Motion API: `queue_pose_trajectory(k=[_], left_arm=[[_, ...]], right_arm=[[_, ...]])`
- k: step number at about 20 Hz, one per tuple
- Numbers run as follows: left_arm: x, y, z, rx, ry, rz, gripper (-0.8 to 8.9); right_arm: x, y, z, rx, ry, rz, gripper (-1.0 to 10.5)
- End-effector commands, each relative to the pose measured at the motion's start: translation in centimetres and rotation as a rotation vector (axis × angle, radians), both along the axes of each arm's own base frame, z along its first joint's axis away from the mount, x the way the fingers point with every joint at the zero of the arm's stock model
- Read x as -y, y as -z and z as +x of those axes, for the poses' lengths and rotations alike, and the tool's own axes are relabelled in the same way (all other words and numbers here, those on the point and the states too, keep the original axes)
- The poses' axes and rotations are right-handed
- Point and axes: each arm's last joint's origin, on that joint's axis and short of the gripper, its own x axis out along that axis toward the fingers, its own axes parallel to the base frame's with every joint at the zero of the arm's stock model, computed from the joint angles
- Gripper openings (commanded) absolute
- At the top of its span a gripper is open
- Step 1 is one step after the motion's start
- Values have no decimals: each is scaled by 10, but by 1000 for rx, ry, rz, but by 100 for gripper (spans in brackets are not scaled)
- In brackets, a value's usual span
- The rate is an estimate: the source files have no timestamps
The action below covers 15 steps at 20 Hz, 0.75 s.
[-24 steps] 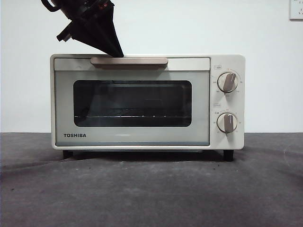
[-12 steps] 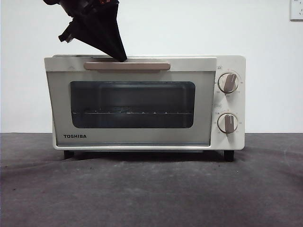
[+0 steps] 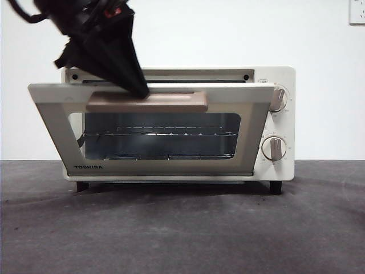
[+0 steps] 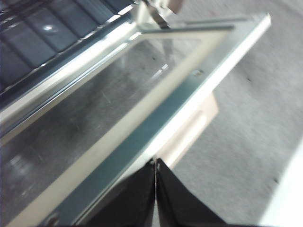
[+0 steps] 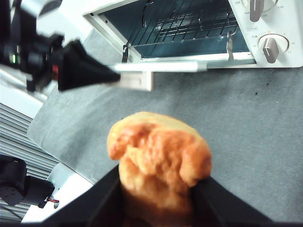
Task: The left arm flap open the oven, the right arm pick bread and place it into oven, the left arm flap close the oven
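The cream-white oven (image 3: pixel 280 123) stands mid-table. Its door (image 3: pixel 52 114) hangs partly open, tilted forward, and the wire rack (image 3: pixel 159 135) shows inside. My left gripper (image 3: pixel 140 91) is shut, its tip pressing on the door's top edge just behind the beige handle (image 3: pixel 171 103). The left wrist view shows the shut gripper (image 4: pixel 155 163) against the door glass (image 4: pixel 94 109) and the handle (image 4: pixel 194 127). My right gripper (image 5: pixel 158 182) is shut on the golden-brown bread (image 5: pixel 158 151), held above the table in front of the oven (image 5: pixel 289 52). It is out of the front view.
Grey cloth (image 3: pixel 182 228) covers the table in front of the oven. Two beige knobs (image 3: pixel 277 98) (image 3: pixel 274 148) sit on the oven's right panel. A white wall stands behind. The right wrist view shows the table's edge and a black device (image 5: pixel 19 182) beyond it.
The oven door has swung from shut to partly open, its top edge coming forward and down. My left gripper moved forward and down with it on the handle.
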Motion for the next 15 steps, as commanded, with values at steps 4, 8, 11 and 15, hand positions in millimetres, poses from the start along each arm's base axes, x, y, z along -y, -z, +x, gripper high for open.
queue_pose_trajectory(k=[4, 8, 11, 15], left_arm=[[-6, 30, -19, 45, -118, -19, 10], [-2, 52, -32, 58, -166, -12, 10], [0, 63, -39, 38, -160, -1, 10], [-1, 74, -46, 14, -150, 21, 10]], right_arm=[[0, -8, 0, 42, -3, 20, 158], [0, -8, 0, 42, -3, 20, 158], [0, -8, 0, 41, -3, 20, 158], [0, -8, 0, 41, -3, 20, 158]])
